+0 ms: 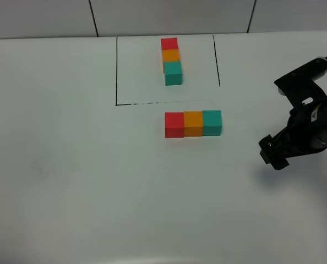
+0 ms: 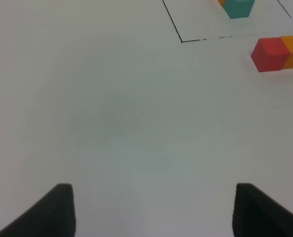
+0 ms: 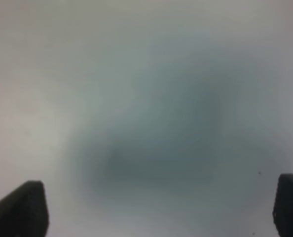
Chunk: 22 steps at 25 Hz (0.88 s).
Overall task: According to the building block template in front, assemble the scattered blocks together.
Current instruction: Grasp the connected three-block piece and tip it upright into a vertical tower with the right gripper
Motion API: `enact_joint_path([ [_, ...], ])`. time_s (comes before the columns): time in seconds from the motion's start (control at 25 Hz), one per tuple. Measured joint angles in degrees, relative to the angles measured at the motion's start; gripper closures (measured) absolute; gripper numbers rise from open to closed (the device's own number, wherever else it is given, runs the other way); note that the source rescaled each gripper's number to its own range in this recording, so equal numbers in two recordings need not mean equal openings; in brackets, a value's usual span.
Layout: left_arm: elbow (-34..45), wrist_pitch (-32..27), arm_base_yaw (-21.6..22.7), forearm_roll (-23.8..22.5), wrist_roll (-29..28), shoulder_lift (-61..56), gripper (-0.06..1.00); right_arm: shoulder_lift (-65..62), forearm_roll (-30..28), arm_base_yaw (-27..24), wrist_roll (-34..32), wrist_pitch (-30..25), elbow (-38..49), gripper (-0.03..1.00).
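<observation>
The building block template (image 1: 172, 59) lies at the far side of the white table (image 1: 70, 176), inside a rectangle of thin black lines (image 1: 116, 71). It runs from far to near: red, orange, teal.

Just near of this rectangle, the scattered blocks stand joined in one row from left to right. The red cube (image 1: 174, 125) touches the orange cube (image 1: 193, 124), which touches the teal cube (image 1: 212, 122). All visible faces are plain colour.

The right gripper (image 1: 273, 154) hangs over bare table, well to the right of the row. Its wrist view is blurred, but the fingers are wide apart with nothing between them. The left gripper (image 2: 156, 212) is only partly open and holds nothing; it is left and near of the red cube.
</observation>
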State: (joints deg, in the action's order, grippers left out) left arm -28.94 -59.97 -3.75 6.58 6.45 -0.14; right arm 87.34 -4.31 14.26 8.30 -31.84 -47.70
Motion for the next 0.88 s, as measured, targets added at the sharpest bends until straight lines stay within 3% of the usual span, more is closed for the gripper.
enact_joint_path([
  [0.32, 0.0, 0.0, 0.0, 0.0, 0.0, 0.0, 0.52, -0.2, -0.4, 0.0, -0.5, 1.7, 0.3, 0.13],
  [0.52, 0.0, 0.0, 0.0, 0.0, 0.0, 0.0, 0.52, -0.1, -4.6, 0.0, 1.3, 0.7, -2.1, 0.13],
  [0.72, 0.0, 0.0, 0.0, 0.0, 0.0, 0.0, 0.52, 3.5, -5.9, 2.6, 13.4, -5.4, -10.6, 0.13],
  [0.88, 0.0, 0.0, 0.0, 0.0, 0.0, 0.0, 0.52, 10.5, -5.4, 6.1, 27.4, -11.5, -20.2, 0.13],
])
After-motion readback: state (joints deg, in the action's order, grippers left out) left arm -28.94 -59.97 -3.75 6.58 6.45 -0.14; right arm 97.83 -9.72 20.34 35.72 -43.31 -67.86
